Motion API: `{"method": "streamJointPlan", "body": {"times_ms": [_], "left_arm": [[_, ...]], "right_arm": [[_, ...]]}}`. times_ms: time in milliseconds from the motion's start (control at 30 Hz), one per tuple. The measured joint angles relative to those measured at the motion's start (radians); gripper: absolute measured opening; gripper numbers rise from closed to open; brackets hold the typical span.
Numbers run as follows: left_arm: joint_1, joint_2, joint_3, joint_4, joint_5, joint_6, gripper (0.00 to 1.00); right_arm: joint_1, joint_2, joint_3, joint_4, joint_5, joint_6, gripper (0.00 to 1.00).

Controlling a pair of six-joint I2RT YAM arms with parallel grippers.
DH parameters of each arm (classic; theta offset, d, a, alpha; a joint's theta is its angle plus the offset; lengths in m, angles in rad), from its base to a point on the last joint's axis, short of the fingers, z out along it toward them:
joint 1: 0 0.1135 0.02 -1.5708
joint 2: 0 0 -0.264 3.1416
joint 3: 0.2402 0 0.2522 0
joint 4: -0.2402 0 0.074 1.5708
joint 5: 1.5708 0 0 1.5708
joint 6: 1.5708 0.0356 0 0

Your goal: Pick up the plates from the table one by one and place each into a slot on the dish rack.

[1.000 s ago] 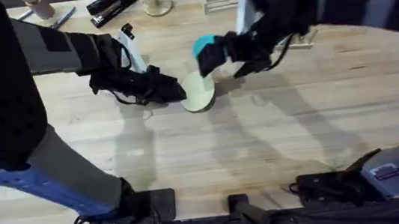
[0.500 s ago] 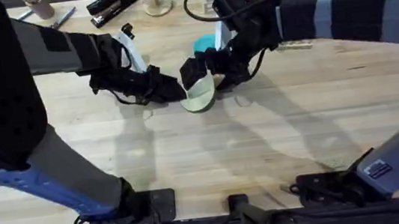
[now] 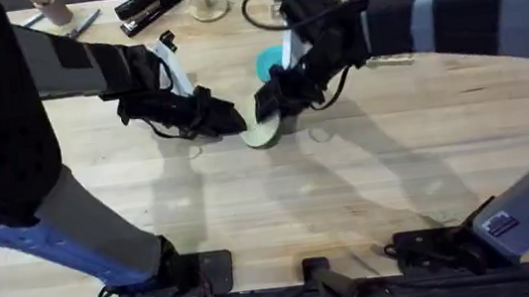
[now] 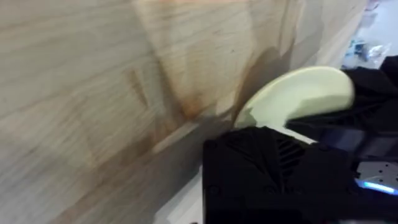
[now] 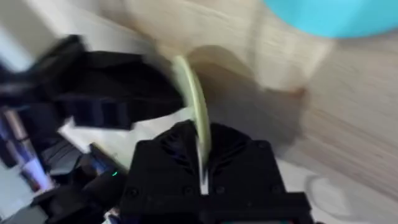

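The cream plate (image 3: pixel 261 134) stands tilted on edge just above the table (image 3: pixel 369 187) at centre. My left gripper (image 3: pixel 229 123) is shut on its left rim, with one black finger (image 4: pixel 267 168) in front of the plate (image 4: pixel 298 93). From the right, my right gripper (image 3: pixel 270 105) is shut on the same plate, whose thin edge (image 5: pixel 191 99) runs down between its fingers. The turquoise plate (image 3: pixel 269 64) lies flat just behind, also seen in the right wrist view (image 5: pixel 336 12). The dish rack is hidden behind the right arm.
A black stapler (image 3: pixel 149 7), a cup (image 3: pixel 54 8) and a small stand (image 3: pixel 206 3) line the table's far edge, with a black cable loop (image 3: pixel 263 7) beside them. Bare wood stretches across the near half of the table.
The right gripper has swung left and down from beside the turquoise plate onto the cream plate. The left gripper and the cream plate have stayed in place.
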Motion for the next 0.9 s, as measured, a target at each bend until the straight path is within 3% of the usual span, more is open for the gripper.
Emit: {"method": "streamJointPlan", "body": {"times_ms": [900], "left_arm": [[-0.002,0.000,0.021,-0.028,-0.012,0.001,0.041]], "right_arm": [[0.002,-0.013,0.005,0.001,-0.025,-0.013,0.030]]}}
